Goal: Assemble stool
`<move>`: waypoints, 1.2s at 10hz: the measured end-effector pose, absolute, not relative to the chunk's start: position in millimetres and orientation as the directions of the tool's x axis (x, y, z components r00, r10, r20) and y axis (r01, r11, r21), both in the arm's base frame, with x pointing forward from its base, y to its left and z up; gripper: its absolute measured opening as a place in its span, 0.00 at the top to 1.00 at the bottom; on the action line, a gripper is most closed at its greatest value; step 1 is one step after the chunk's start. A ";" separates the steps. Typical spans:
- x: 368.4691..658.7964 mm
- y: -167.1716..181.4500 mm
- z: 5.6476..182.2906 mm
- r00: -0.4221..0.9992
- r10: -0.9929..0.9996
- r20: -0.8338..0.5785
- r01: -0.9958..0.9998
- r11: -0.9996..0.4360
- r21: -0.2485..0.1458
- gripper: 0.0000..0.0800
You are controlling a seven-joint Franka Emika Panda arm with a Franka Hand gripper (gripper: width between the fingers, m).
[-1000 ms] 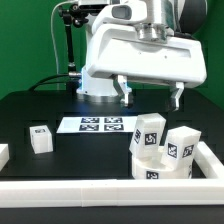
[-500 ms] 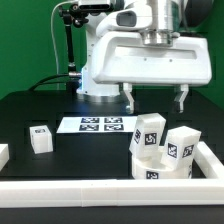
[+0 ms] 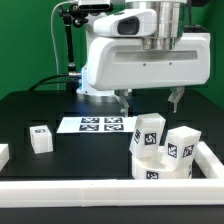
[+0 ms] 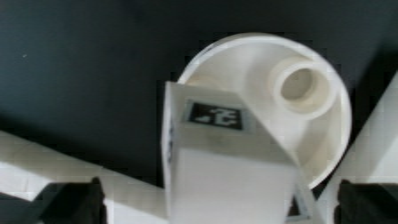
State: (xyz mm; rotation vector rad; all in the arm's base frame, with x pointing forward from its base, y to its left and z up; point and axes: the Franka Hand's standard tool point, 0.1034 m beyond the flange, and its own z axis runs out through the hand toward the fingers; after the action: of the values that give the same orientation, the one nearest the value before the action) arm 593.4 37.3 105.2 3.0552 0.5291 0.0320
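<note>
Looks like the pick-up stage to me: nothing's joined yet, and the pincer (image 3: 151, 100) is parked over the pile of stool parts. It's released, spread about as wide as it goes, empty and touching nothing. The fingers (image 3: 125, 100) hang clear above the pile.

Closest to it, in the wrist view, a tagged leg (image 4: 222, 150) sits between the fingers. It leans tilted against the round seat (image 4: 267, 70), which shows 1 socket hole (image 4: 302, 85). My guess is that leg is the target. The next move would be a straight drop so the jaws straddle its narrow sides, then a squeeze. Since it's only propped up, a nudge could slide it off the seat.

A bit further out, the exterior view shows a leg block (image 3: 150, 133) almost under the pincer and a 2nd leg block (image 3: 183, 147) just beside it. Can't tell which one is the wrist view's leg.

Further off is the marker board (image 3: 100, 124), flat on the black counter (image 3: 40, 105). Well away from the pincer stands a lone leg (image 3: 41, 139).
</note>
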 end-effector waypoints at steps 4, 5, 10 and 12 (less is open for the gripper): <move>594.1 37.3 105.2 0.928 0.372 0.014 0.370 -0.927 0.051 0.19; 596.4 33.3 105.6 0.856 0.517 0.009 0.515 -0.854 0.079 0.19; 597.1 22.2 105.9 0.638 0.770 -0.038 0.769 -0.632 0.094 0.19; 597.0 21.0 105.9 0.558 0.828 -0.059 0.828 -0.552 0.097 0.19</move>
State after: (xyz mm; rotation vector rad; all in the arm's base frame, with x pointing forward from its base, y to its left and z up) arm 597.0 21.0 105.9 2.6712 1.4256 -0.0091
